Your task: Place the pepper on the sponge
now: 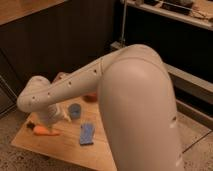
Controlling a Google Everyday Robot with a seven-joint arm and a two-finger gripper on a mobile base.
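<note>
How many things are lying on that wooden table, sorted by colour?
Orange: 1, the pepper.
Blue: 2, the sponge and a smaller, paler blue cup.
Red-orange: 1, a round object partly hidden behind the arm.
Clear: 1, a bottle hidden behind the arm.
Total: 5.
The claw is at the left end of the table, just above the pepper.
</note>
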